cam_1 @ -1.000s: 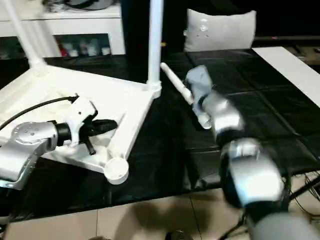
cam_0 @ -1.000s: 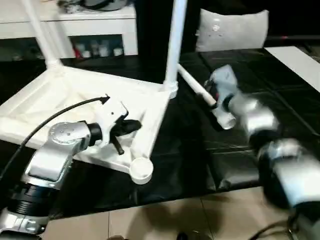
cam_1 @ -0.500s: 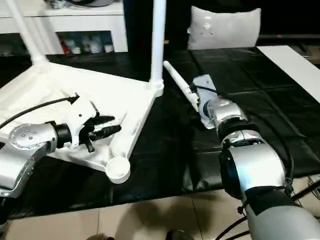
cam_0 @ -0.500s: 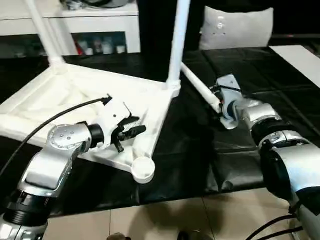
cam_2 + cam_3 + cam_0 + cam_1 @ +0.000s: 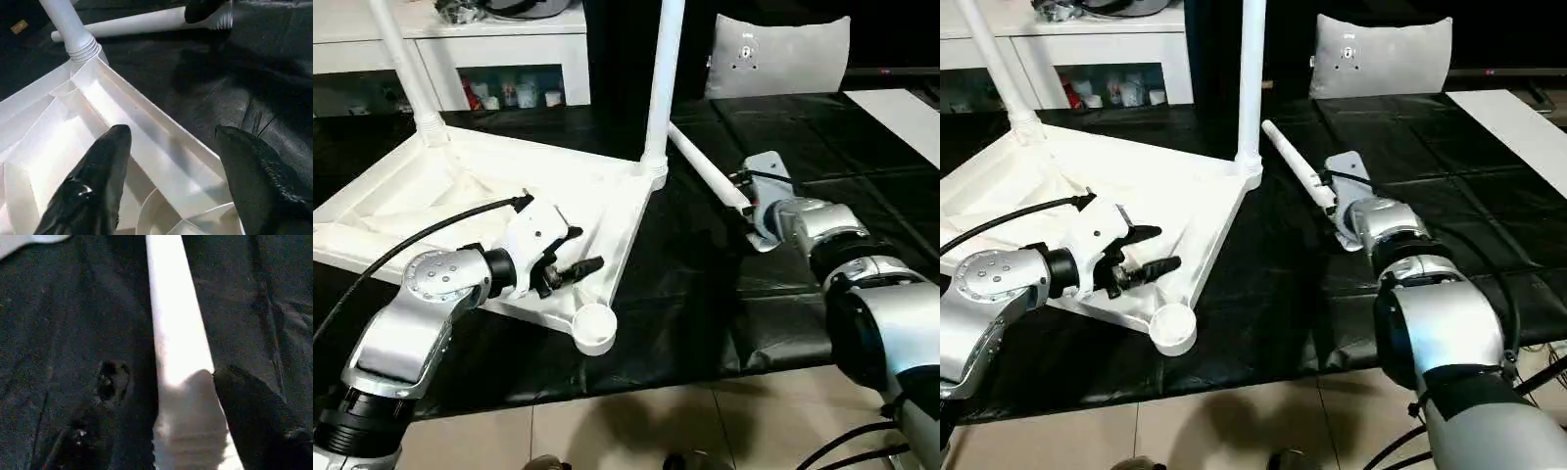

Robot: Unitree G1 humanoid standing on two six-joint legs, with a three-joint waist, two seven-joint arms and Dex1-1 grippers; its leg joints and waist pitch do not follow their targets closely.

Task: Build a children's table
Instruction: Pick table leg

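The children's table top [image 5: 431, 186] lies upside down on the black mat, ribs facing up. Two white legs [image 5: 663, 78] [image 5: 401, 59] stand upright in its far corner sockets. The near corner socket [image 5: 593, 329] is empty. My left gripper [image 5: 582, 248] hovers open over the top's rim beside that socket, holding nothing. A loose white leg [image 5: 705, 174] lies on the mat to the right. My right gripper [image 5: 168, 374] is open at the leg's thick end, one finger on each side of it; one finger [image 5: 259, 416] touches the leg.
A white cabinet [image 5: 460, 39] stands behind the table top. At the back right a grey cushion [image 5: 778, 54] leans beside a white board [image 5: 901, 108]. The black mat [image 5: 705, 313] ends near me at the tiled floor [image 5: 607, 431].
My left gripper has opened above the table top's rim. The right arm has swung in to the loose leg's thick end, and its jaws have narrowed around it.
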